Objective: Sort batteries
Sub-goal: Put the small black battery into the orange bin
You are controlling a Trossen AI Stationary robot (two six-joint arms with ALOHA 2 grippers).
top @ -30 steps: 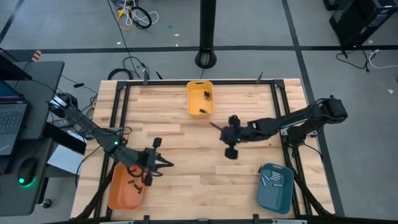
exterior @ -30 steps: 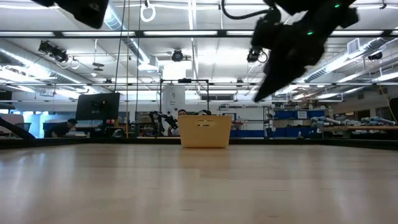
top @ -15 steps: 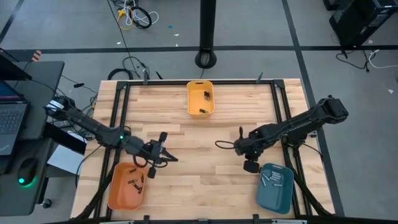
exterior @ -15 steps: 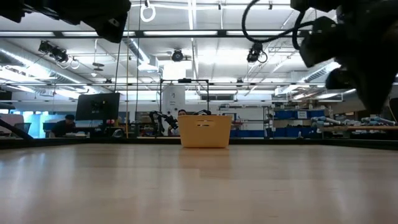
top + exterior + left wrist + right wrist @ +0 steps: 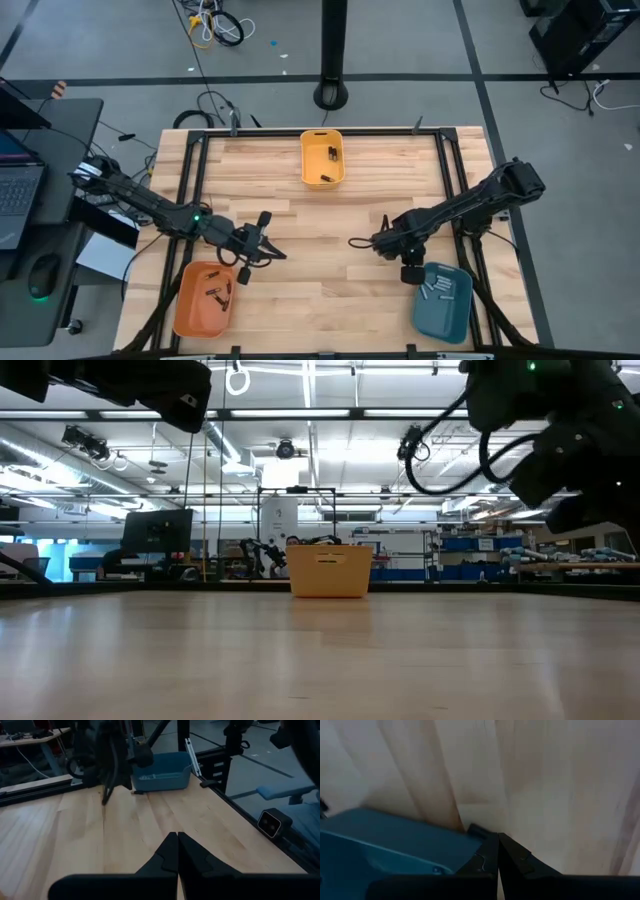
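Note:
My right gripper is shut with nothing between its fingers. It points steeply down close over the wood, just off the blue bin's far-left corner; the left wrist view shows it too. A small dark battery lies on the table against that bin's wall, just beyond my right fingertips. Pale batteries lie in the blue bin. Dark batteries lie in the orange bin and the yellow bin. My left gripper is shut and empty, held level beside the orange bin's far-right corner.
The yellow bin stands at the middle of the far edge, the orange bin at the near left corner, the blue bin at the near right corner. Bare wood lies between my two grippers. A black frame rail borders the table.
My right gripper has swung from the table's middle toward the near right corner and the blue bin, sinking and tipping from about level to steeply downward. My left gripper has shifted a little away from the orange bin toward the table's middle.

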